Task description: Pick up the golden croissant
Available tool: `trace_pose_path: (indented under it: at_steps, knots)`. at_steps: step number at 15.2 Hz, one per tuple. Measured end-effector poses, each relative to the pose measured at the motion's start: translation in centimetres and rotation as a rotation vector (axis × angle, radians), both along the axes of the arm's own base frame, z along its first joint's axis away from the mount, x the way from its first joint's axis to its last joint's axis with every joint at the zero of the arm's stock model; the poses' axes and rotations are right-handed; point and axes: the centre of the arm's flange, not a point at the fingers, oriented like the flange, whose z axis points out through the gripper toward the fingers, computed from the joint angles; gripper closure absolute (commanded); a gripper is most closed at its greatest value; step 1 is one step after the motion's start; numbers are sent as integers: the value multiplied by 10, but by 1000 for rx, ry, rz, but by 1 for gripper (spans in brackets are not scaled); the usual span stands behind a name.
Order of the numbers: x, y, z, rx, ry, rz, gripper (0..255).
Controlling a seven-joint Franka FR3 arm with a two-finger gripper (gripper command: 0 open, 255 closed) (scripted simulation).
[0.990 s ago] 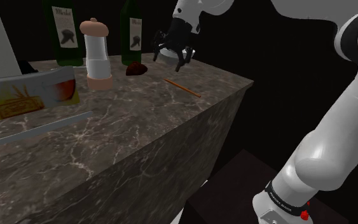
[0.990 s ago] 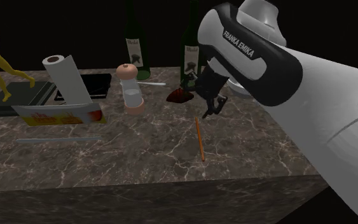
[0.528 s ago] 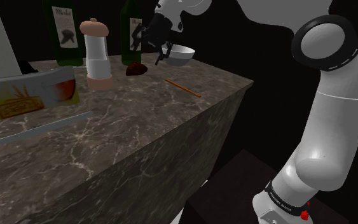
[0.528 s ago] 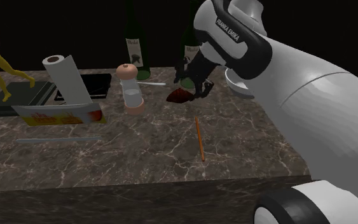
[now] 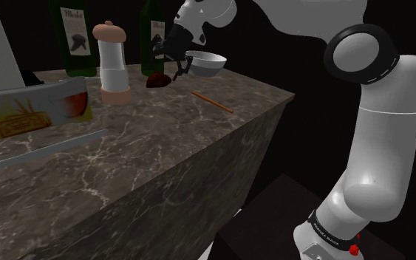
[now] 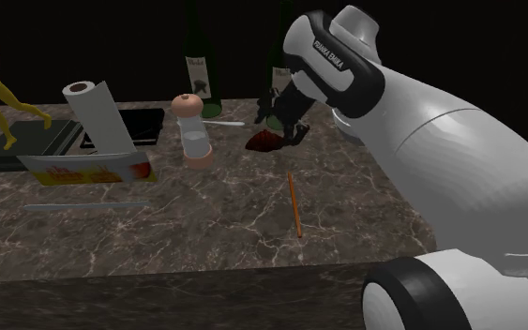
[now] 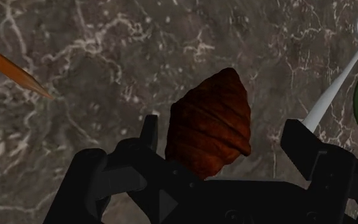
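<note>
The croissant (image 5: pixel 158 80) is dark reddish brown with ridges and lies on the marble counter (image 5: pixel 162 148) in front of a green bottle. My gripper (image 5: pixel 168 63) hangs just above it, tilted, and is open. In the wrist view the croissant (image 7: pixel 209 121) lies between the two black fingers (image 7: pixel 149 129), nearer one of them, and neither finger clasps it. From the second exterior view the gripper (image 6: pixel 281 123) hovers right over the croissant (image 6: pixel 264 142).
A white bowl (image 5: pixel 207 63) stands just to the shoulder view's right of the gripper. An orange pencil (image 6: pixel 294 203) lies nearer the counter's front edge. A grinder (image 6: pixel 192 131), two green bottles (image 6: pixel 199 80), a white spoon (image 7: pixel 336 83) and a paper towel roll (image 6: pixel 102 117) stand nearby.
The gripper has travelled from over the white bowl toward the shoulder view's left and now sits above the croissant. The arm's elbow swung the same way. The croissant has not moved.
</note>
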Motion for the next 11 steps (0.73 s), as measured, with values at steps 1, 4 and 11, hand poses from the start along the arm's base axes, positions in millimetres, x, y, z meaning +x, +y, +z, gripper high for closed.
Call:
trace_pose_path:
  at_steps: [1,4,11]
  knots:
    - [0,1,-6,0,0,0,0]
    - [0,0,-12,0,0,0,255]
    - [0,0,-12,0,-1,-1,255]
